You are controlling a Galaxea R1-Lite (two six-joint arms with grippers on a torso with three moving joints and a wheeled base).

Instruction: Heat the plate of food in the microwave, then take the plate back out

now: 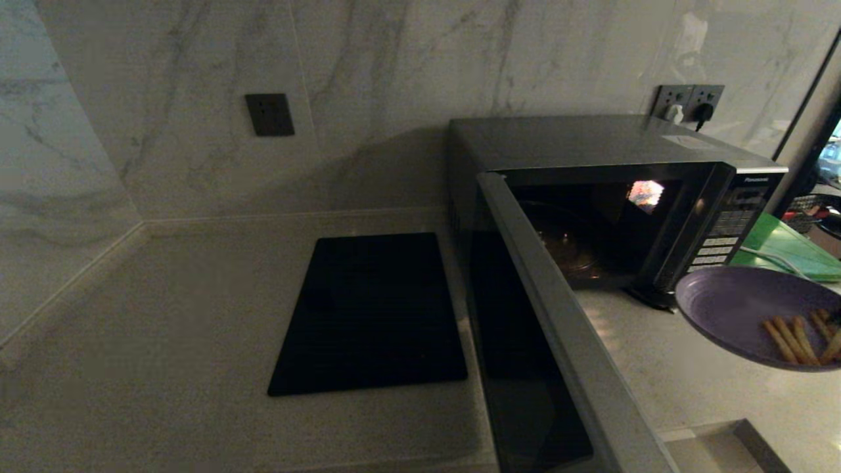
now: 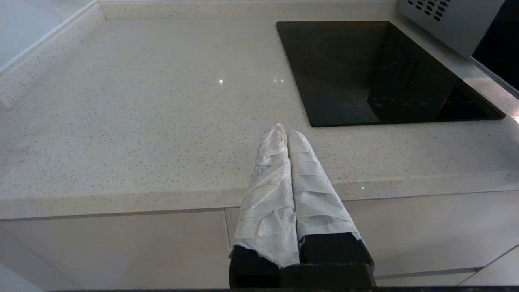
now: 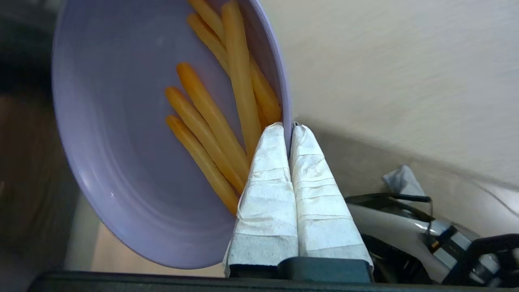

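A dark grey microwave [image 1: 611, 197] sits at the back right of a pale speckled countertop [image 1: 164, 295], against the marble wall. Its door [image 1: 545, 341] is swung wide toward the counter's front edge, likely so the plate can pass into the lit cavity, where a glass turntable [image 1: 565, 246] shows faintly.

The plate of food [image 1: 742, 309], lilac with about 6 orange-tan sticks, hangs in the air off the microwave's front right corner, above the counter. The right gripper [image 3: 290, 127] pinches the plate's rim between its 2 cloth-wrapped fingers [image 3: 267, 178], which holds the plate at a tilt, with the sticks gathered near the fingers.

The left gripper [image 2: 287, 134] waits in front of the counter's front edge, fingers pressed together on nothing, near a flat black slab [image 1: 371, 312].

In the head view the plate's right side is cut off and the gripper holding it cannot be seen. A green board [image 1: 788, 253] behind the plate is partly hidden.
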